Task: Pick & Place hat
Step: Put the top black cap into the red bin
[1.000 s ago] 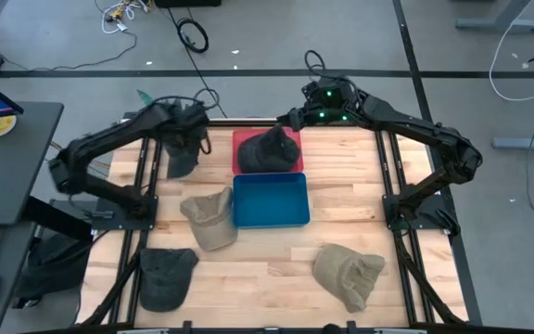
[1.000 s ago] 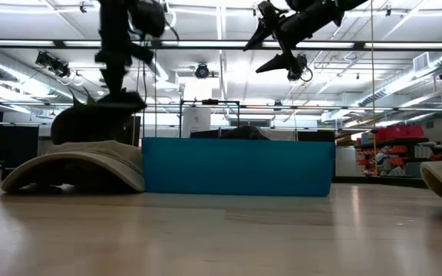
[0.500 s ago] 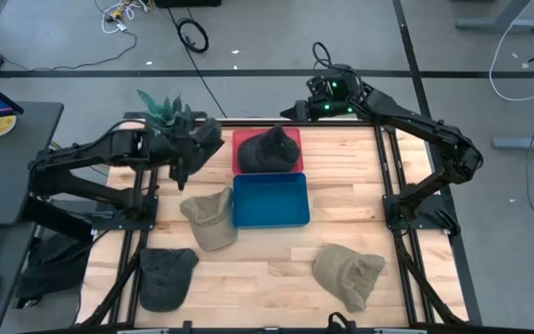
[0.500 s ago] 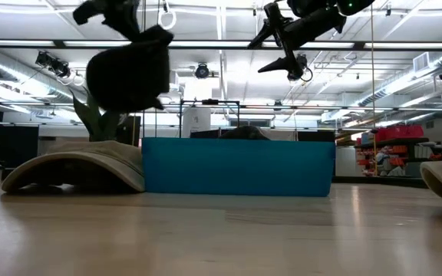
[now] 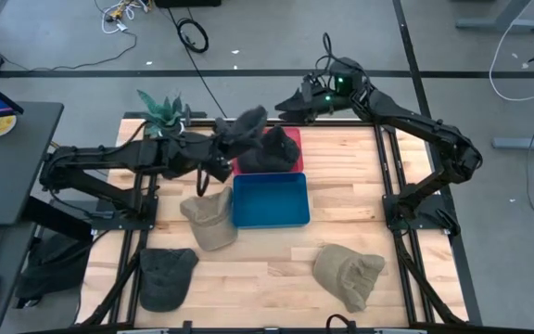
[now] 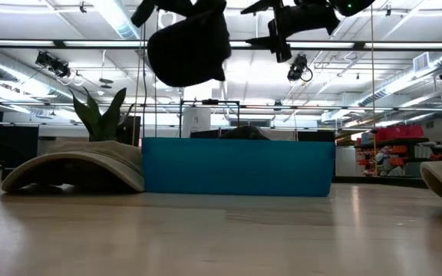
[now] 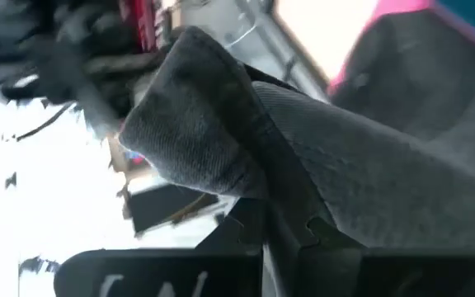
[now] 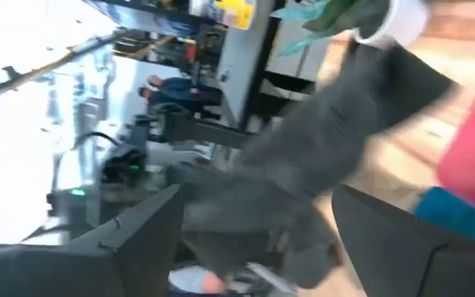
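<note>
Wooden slatted table (image 5: 341,195): left gripper (image 5: 219,154) clamps dark grey cloth hat (image 5: 242,126), carry step, upper centre. Next: lower into red square bin (image 5: 290,151), probably. Right gripper (image 5: 297,97) waits, upper right, fingers apart.

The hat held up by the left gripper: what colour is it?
Dark grey hat, woven cloth, clamped in the left gripper; the left wrist view shows it best.

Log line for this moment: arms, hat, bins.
left claw: shut on dark hat, raised beside red bin | right claw: open, raised past table's far edge | blue bin: nothing visible inside
</note>
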Controlling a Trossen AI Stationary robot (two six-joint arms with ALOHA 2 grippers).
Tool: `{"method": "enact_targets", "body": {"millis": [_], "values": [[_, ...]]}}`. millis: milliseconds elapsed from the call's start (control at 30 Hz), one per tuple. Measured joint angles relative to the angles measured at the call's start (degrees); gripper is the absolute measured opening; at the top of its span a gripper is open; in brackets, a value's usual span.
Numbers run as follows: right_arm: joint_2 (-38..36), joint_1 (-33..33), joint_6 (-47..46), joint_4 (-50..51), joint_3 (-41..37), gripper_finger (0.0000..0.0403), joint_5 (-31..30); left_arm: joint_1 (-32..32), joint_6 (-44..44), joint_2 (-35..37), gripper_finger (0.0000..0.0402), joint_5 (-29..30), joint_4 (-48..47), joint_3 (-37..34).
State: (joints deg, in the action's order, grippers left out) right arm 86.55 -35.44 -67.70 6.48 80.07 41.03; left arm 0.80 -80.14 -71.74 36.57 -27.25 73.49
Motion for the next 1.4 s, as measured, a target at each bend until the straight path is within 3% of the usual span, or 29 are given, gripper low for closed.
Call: {"method": "enact_targets", "body": {"millis": [200, 600, 967, 1167, 1400], "values": [[0.6, 1.0, -4.5, 1.6, 0.0, 0.0311, 5.4, 0.7, -1.8, -3.0, 0.0001, -2.5, 2.9, 0.1], [1.9, 1.4, -1.3, 13.9, 0.0, 0.0311, 7.5, -0.1, -1.5, -4.7, 0.0001, -2.5, 4.8, 0.0], [8.5, 2.0, -5.8, 1.5, -0.1, 0.0304, 6.0, -0.7, -1.3, -4.6, 0.0002, -2.8, 5.5, 0.0], [8.5, 3.1, -8.2, -1.6, -0.1, 0.0226, 8.1, -0.7, 1.7, -4.8, 0.0002, -3.0, 3.0, 0.0], [8.5, 3.1, -8.3, -7.3, -0.1, 0.0033, 7.8, -0.6, 10.7, -4.8, 0.0009, -3.9, 1.2, 0.0]]}}
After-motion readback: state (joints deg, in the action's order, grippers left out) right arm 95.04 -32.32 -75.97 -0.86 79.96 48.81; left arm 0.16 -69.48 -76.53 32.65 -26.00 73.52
